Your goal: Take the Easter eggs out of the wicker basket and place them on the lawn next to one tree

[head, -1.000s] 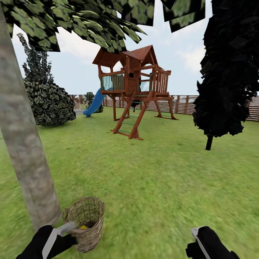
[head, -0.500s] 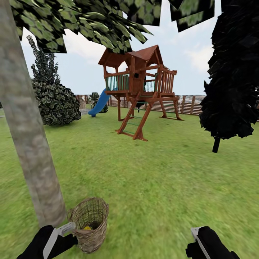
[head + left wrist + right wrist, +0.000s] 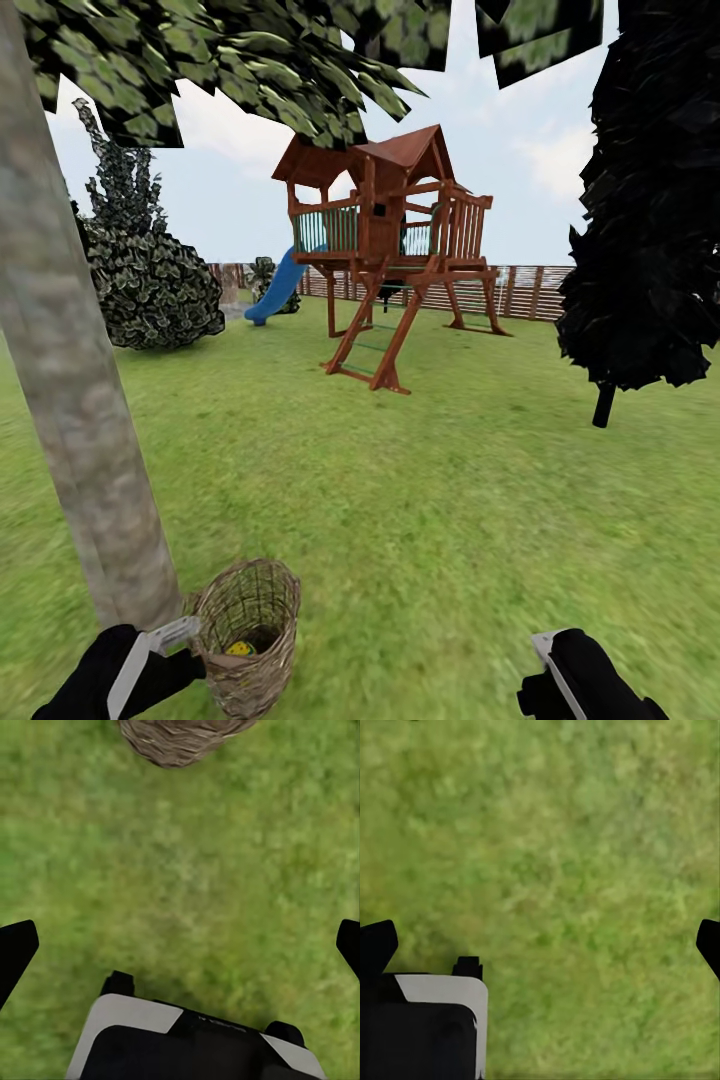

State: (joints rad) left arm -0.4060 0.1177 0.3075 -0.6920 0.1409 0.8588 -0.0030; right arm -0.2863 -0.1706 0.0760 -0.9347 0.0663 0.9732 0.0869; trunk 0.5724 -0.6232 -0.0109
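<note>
The wicker basket [image 3: 245, 635] stands on the lawn [image 3: 430, 520] right beside the thick grey-brown trunk of the tree [image 3: 70, 400]. A bit of one yellow Easter egg [image 3: 238, 649] shows inside it; the other eggs are hidden. My left arm [image 3: 120, 675] hangs just left of the basket. In the left wrist view the left gripper [image 3: 180, 945] is open over grass, and the basket's woven side [image 3: 184, 739] lies ahead of it. My right arm [image 3: 575, 680] is low at the right, well away from the basket. The right gripper [image 3: 544, 945] is open over bare grass.
A wooden play tower [image 3: 385, 240] with a blue slide [image 3: 272, 290] stands mid-lawn ahead. At the right is a black-leaved tree [image 3: 650, 200] on a thin dark trunk [image 3: 603, 405]. A leafy bush [image 3: 150, 280] sits at the left, and a slatted fence [image 3: 520, 290] runs along the back.
The whole picture has shifted right and the basket sits a little lower in it, so the camera has moved. Both arms keep their places in the view.
</note>
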